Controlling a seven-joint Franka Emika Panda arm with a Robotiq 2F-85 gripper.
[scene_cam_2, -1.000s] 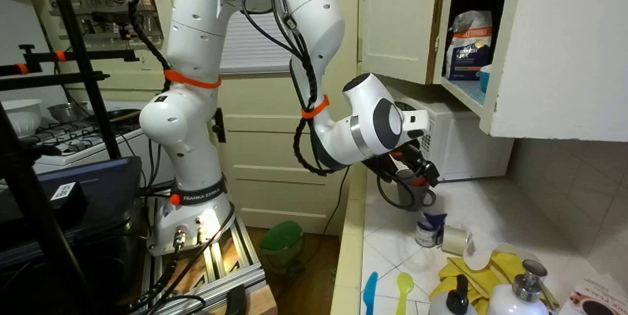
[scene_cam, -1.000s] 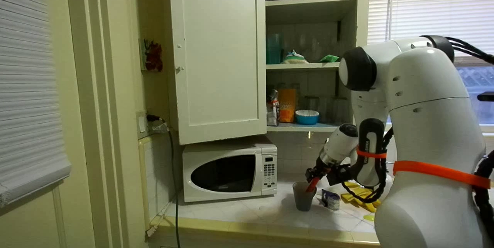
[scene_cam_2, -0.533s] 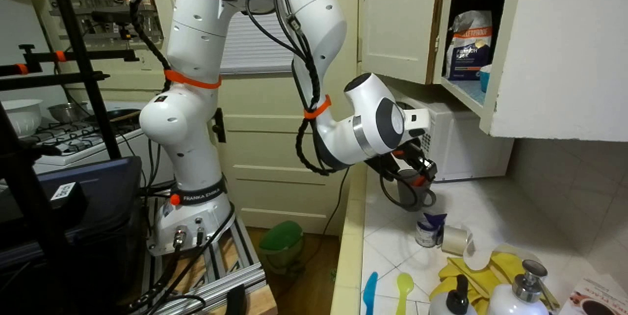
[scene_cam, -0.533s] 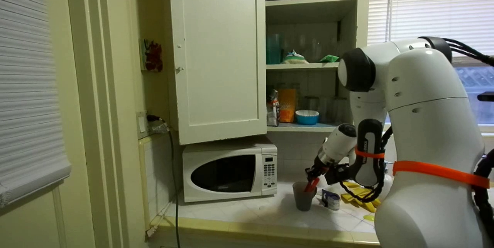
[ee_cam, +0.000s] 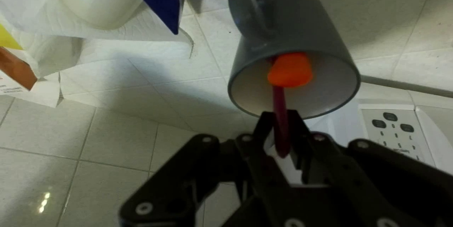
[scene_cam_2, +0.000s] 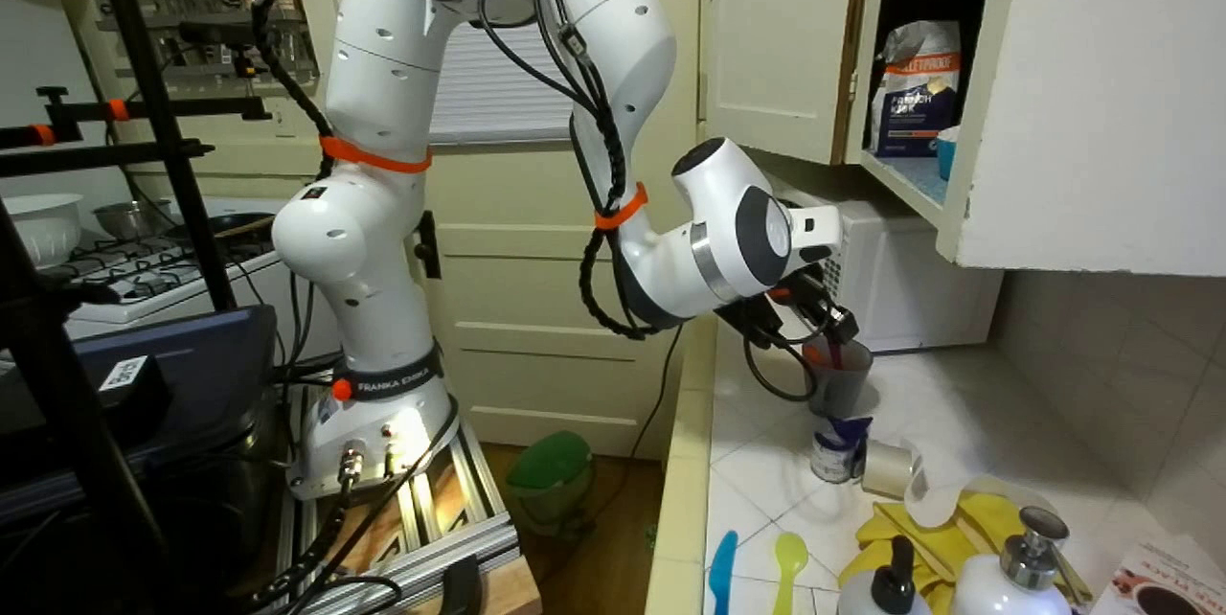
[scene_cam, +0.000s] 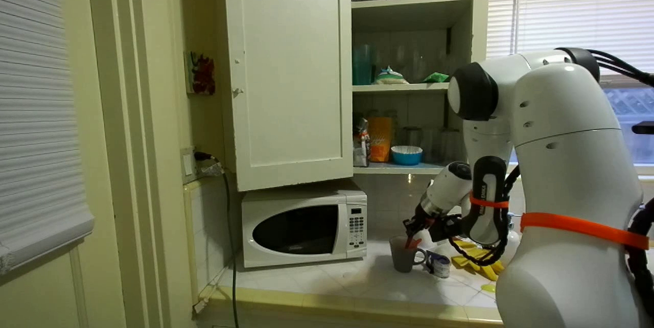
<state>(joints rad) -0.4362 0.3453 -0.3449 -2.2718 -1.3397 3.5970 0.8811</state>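
My gripper (ee_cam: 281,114) is shut on a thin dark red handle (ee_cam: 279,101), its two dark fingers pressing from either side. The handle reaches into the mouth of a grey mug (ee_cam: 304,25), and its lower end is hidden there. Also inside the mug is a rounded orange end (ee_cam: 291,70), perhaps of another utensil. In both exterior views the mug (scene_cam: 402,260) looks roughly upright on the counter, right under the gripper (scene_cam_2: 839,323). Its loop handle (scene_cam: 421,256) faces the small blue-topped container (scene_cam_2: 835,452). I cannot tell whether mug and container touch.
A white microwave (scene_cam: 306,226) stands behind the mug, below an open cabinet door (scene_cam: 291,72). Around the container lie a paper roll (scene_cam_2: 887,468), a yellow cloth (scene_cam_2: 881,538), a blue knife (scene_cam_2: 723,567) and a green spoon (scene_cam_2: 790,558). Soap dispensers (scene_cam_2: 1015,586) stand nearby.
My gripper has closed on the red handle. The mug has shifted and turned: its handle, hidden before in an exterior view, now shows there beside the container. The arm has moved only slightly.
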